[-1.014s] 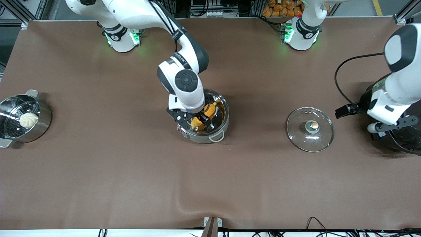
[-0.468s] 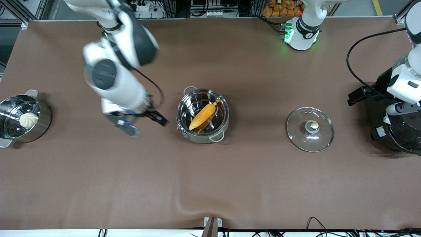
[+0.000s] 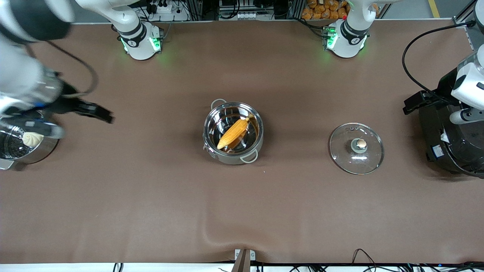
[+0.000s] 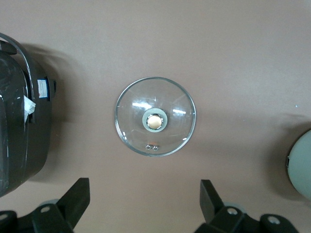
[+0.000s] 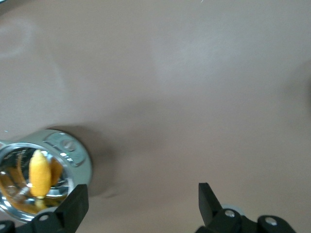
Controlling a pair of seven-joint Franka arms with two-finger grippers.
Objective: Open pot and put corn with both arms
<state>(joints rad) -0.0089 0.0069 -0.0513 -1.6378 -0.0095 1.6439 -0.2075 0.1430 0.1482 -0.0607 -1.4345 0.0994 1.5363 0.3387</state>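
Front view shows the pot [image 3: 233,133] at the middle of the table [image 3: 151,196] with its lid off, and the corn [image 3: 234,133] lying slantwise inside it, stub end pointing toward the robots' bases. The glass lid [image 3: 356,148] rests flat on the table, knob up, well apart from the pot toward the left arm's end.

Over at the right arm's end, the right gripper [image 3: 56,119] is high over bare table, between the pot and the steamer [image 3: 22,141] with the white bun [image 3: 33,138] in it. Its 2 fingers [image 5: 74,206] are spread wide with nothing between them, and its wrist view catches the pot [image 5: 43,172] and the yellow corn [image 5: 39,172] off to one edge.

The left gripper [image 3: 435,109] hovers at the left arm's end above the black cooker [image 3: 450,147]. Its fingers [image 4: 77,194] are likewise spread and empty, and from the left wrist view the lid [image 4: 155,122] lies on the table between them, with the cooker [image 4: 19,141] beside it.
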